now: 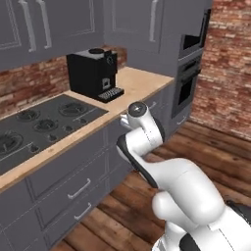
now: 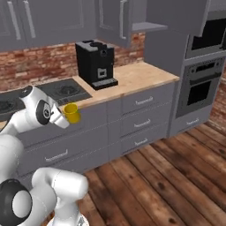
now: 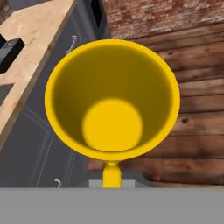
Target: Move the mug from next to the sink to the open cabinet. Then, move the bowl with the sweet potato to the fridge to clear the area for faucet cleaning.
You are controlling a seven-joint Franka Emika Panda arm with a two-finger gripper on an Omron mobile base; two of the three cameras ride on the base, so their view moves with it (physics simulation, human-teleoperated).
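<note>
The bright-yellow mug (image 2: 72,113) hangs in the air in front of the counter drawers, below counter height. In the hand view I look straight into the mug's (image 3: 112,105) open mouth, with its handle at the bottom. My gripper (image 2: 64,116) is shut on the mug by that handle. The open cabinet (image 2: 149,27) is the grey wall unit up to the right, its door (image 2: 178,15) swung out and its shelf showing. The sink, bowl, sweet potato, fridge and faucet are out of view.
A black coffee machine (image 2: 96,64) stands on the wooden counter (image 2: 141,75) beside the dark cooktop (image 1: 41,125). Grey drawers (image 2: 141,119) run below. A built-in wall oven (image 2: 201,88) stands to the right. Wooden floor (image 2: 167,176) lies open in front.
</note>
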